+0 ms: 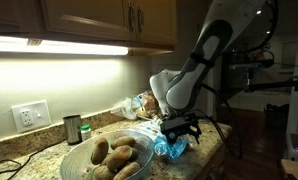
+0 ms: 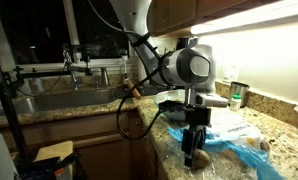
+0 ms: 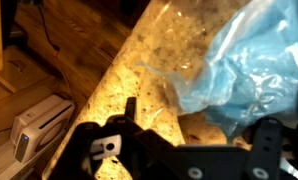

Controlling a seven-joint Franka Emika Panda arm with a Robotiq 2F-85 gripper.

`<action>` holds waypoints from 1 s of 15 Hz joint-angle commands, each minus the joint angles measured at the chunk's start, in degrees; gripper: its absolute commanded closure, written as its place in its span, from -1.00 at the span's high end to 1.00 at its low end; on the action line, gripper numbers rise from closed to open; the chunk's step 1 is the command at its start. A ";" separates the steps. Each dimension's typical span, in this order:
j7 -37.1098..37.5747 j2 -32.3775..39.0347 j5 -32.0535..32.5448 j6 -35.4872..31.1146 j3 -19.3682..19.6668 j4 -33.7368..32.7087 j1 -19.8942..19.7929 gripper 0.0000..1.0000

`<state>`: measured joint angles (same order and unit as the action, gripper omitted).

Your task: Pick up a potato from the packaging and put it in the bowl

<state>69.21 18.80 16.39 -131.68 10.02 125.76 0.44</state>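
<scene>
The packaging [image 3: 251, 55], a wrinkled blue film bag, lies on the granite counter near its edge. A brown potato [image 3: 201, 125] pokes out from under the bag's edge. My gripper [image 3: 197, 122] is lowered over it, open, with one finger on each side of the potato and a gap on the left side. In both exterior views the gripper [image 1: 179, 128] [image 2: 196, 142] points down at the packaging [image 1: 171, 148] [image 2: 237, 152]. The clear glass bowl [image 1: 71, 158] sits beside the packaging and holds several potatoes [image 1: 114, 158].
A small metal cup [image 1: 72, 128] stands behind the bowl near the wall. A clear plastic bag [image 1: 139, 105] lies at the back of the counter. The counter edge [image 3: 119, 90] runs right beside the gripper, with floor below. A sink [image 2: 49, 100] lies farther along the counter.
</scene>
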 commanded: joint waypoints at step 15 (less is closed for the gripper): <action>0.38 -4.09 1.29 -2.61 0.70 3.25 0.74 -0.50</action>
<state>69.17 19.04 16.53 -132.65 10.08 125.72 0.56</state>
